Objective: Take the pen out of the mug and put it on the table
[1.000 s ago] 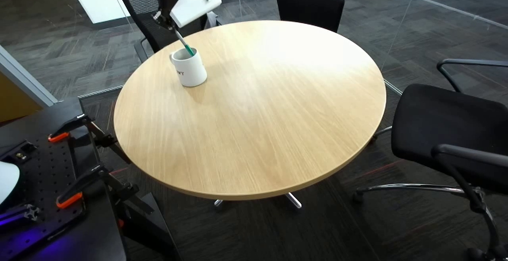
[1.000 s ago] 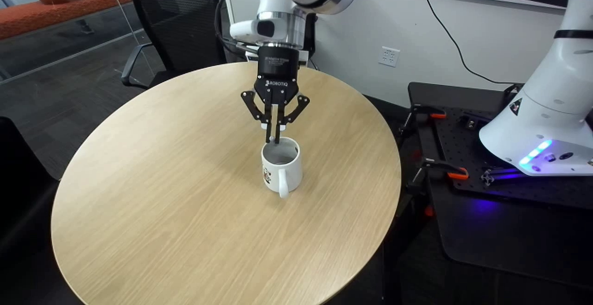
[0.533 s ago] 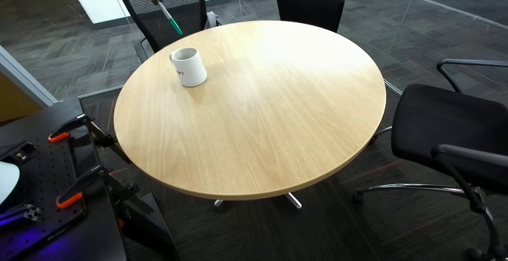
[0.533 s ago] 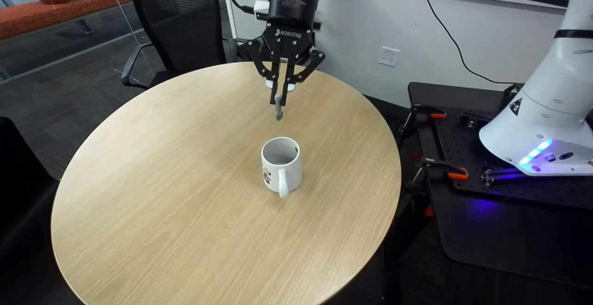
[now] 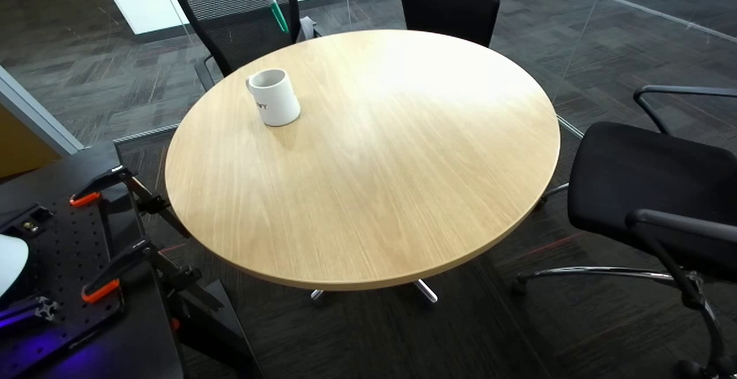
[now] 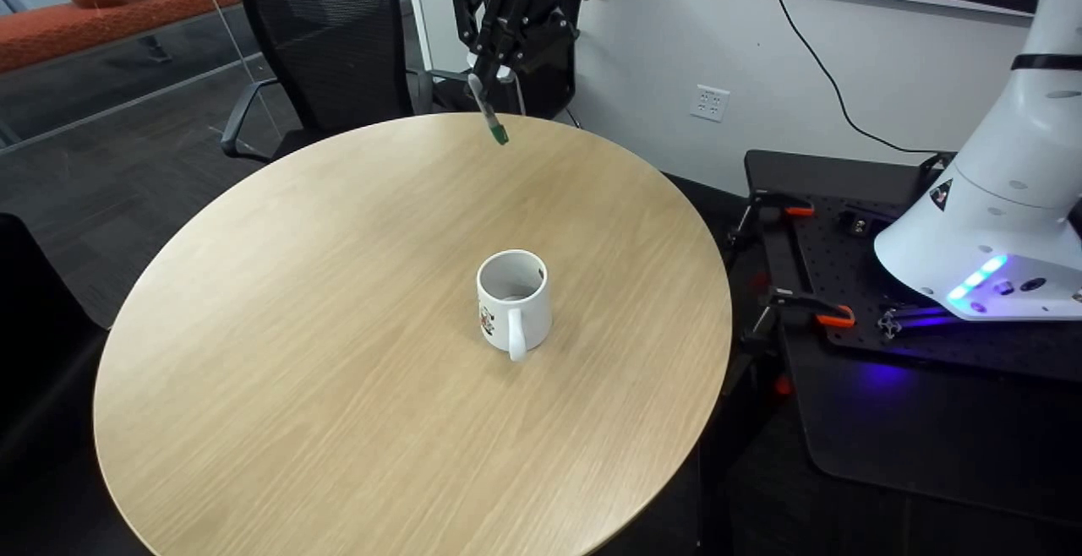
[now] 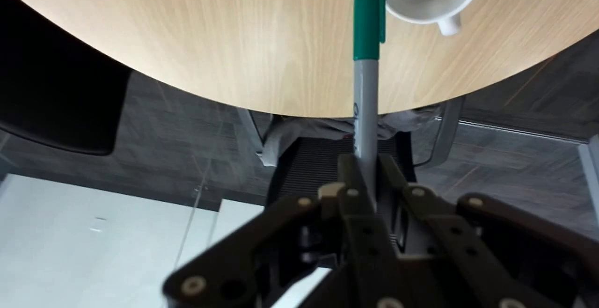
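The pen, grey with a green cap, shows in both exterior views [image 5: 278, 15] [image 6: 489, 111] and in the wrist view [image 7: 366, 32]. My gripper [image 7: 367, 162] is shut on the pen's grey end, with the green cap pointing out and down. In an exterior view the gripper [image 6: 490, 73] is at the far edge of the table, with the pen tilted in the air. The white mug [image 5: 280, 105] stands upright on the round wood table [image 5: 374, 183], apart from the pen. In the wrist view the mug's handle [image 7: 449, 25] shows; its top is cut off.
A black mesh chair [image 5: 247, 7] stands behind the table, below the gripper; grey cloth [image 7: 299, 132] lies near it. Other black chairs [image 5: 449, 7] [image 5: 656, 189] stand round the table. The robot's black stand [image 6: 845, 421] with orange-tipped clamps [image 6: 835, 317] is beside it.
The pen was in the mug one second ago. The gripper has lifted it out, moved up and away from the mug, and turned so the pen tilts more. The mug has not moved.
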You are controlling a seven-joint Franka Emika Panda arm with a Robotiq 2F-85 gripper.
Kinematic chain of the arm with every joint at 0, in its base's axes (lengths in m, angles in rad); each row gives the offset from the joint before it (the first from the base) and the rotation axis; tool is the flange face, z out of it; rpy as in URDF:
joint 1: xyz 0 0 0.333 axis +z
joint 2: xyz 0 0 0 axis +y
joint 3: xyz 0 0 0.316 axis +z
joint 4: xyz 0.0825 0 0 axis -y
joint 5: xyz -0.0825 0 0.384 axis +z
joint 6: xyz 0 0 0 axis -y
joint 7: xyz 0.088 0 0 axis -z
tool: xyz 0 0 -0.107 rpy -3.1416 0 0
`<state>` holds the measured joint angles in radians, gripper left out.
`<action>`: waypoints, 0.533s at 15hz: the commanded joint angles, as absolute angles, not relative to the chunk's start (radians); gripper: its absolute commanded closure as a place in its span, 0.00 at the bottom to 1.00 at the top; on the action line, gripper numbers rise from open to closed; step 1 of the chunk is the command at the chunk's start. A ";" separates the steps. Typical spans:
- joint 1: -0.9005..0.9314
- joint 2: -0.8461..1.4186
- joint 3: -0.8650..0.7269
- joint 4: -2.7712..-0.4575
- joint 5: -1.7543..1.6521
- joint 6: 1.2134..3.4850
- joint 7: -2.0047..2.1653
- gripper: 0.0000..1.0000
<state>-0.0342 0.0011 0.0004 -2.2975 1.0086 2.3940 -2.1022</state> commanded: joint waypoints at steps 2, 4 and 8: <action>-0.041 0.019 -0.029 -2.286 0.931 2.494 -1.848 0.97; -0.052 0.026 -0.043 -2.282 0.848 2.470 -1.696 0.97; -0.060 0.020 -0.053 -2.289 0.836 2.381 -1.709 0.87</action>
<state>-0.0588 0.0202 -0.0539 -2.2895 0.8389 2.3827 -1.7114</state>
